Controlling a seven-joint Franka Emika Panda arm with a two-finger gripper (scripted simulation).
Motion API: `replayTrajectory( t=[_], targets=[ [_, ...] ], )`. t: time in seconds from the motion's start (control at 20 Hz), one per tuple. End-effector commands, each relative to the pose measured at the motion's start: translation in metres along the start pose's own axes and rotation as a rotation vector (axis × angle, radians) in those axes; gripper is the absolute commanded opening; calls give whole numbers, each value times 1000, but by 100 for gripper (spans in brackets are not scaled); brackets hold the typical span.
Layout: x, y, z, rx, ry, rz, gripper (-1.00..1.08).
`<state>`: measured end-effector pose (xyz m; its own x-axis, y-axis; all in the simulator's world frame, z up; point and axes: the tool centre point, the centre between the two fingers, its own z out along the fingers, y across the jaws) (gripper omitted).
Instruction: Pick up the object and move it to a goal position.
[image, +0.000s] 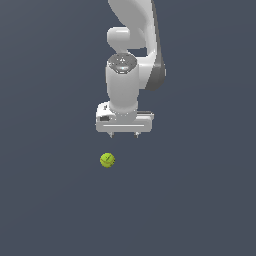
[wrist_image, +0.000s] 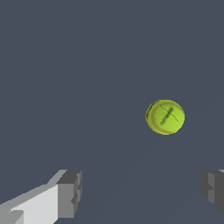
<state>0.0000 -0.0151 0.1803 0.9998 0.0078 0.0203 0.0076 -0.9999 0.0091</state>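
In the wrist view my two fingers (wrist_image: 69, 194) stand wide apart, grey pads at either side of the picture with nothing between them but bare floor. My gripper (image: 124, 135) holds nothing. The yellow-green ball (wrist_image: 165, 117) lies out ahead of the fingertips, clear of both pads, not touching either, and nearer to the line of one finger than to the other.

In the exterior view the ball (image: 107, 160) rests on the dark grey-blue floor (image: 50, 200), below my fingertips in the picture and a little toward the exterior view's left of the gripper's middle, near it but apart. Only the short tips of my fingers show under the white hand.

The ball bears a faint darker mark, a crossed stroke; I can read no writing or brand on it. Behind the hand my white arm (image: 132, 30) rises out of the picture.
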Motion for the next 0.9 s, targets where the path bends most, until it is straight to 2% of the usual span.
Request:
replayTrajectory(
  t=[0.0, 0.45, 0.85],
  targets=[
    [0, 0, 0, 0, 0, 0, 100],
    [0, -5, -20, -13, 8, -7, 100],
    [4, 1, -12, -9, 5, 18, 100]
  ],
)
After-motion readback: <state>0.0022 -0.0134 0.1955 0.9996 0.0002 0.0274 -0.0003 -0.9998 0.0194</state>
